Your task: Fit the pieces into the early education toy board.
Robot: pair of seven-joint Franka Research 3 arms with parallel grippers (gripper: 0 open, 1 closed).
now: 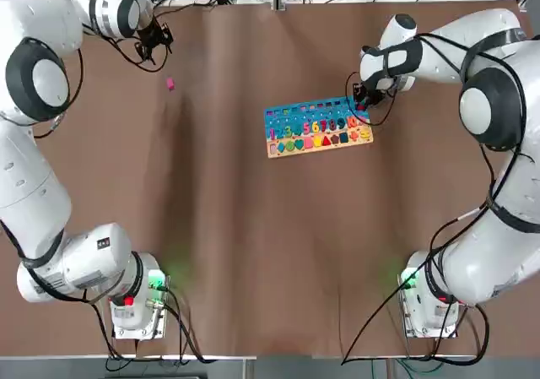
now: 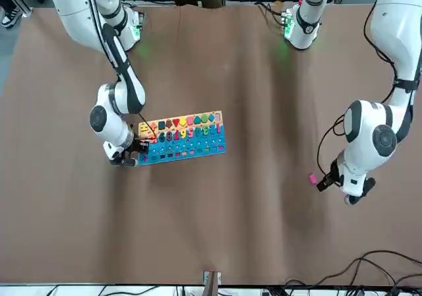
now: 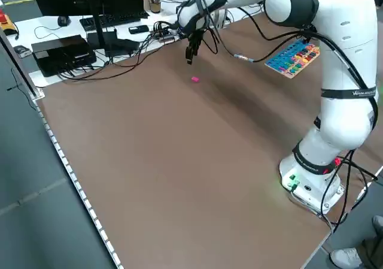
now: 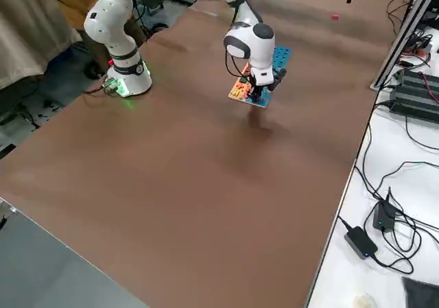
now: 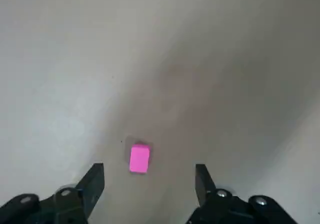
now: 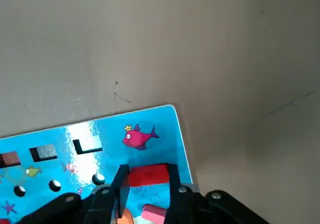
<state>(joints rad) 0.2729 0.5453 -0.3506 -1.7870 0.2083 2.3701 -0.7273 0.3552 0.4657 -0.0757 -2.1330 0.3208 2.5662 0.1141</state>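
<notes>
1. From the top, the board (image 1: 318,127) lies flat near the middle of the brown table (image 1: 253,252), a bit toward the right arm. It has a blue part with a row of bright numbers and a tan strip with small colored shapes. The right gripper (image 1: 363,103) sits at the board's right end. The left gripper (image 1: 152,40) hangs over the far left of the table, and a tiny pink piece (image 1: 170,83) lies alone just near it, well apart from the board.

2. From the front, the pink piece (image 2: 312,177) lies just beside the left gripper (image 2: 324,183).

3. From the left side, the pink piece (image 3: 194,79) is a small flat block on the bare table.

4. From the right side, the board (image 4: 260,75) is partly hidden by the right arm.

5. In the left wrist view, the fingers (image 5: 94,181) are spread wide, and the pink piece (image 5: 139,158) lies between them, touching neither.

6. In the right wrist view, the fingers (image 6: 120,181) pinch a red piece (image 6: 148,175) over the blue corner, near a painted pink fish (image 6: 139,136). Another pink piece (image 6: 153,213) shows just beside the fingers.
</notes>
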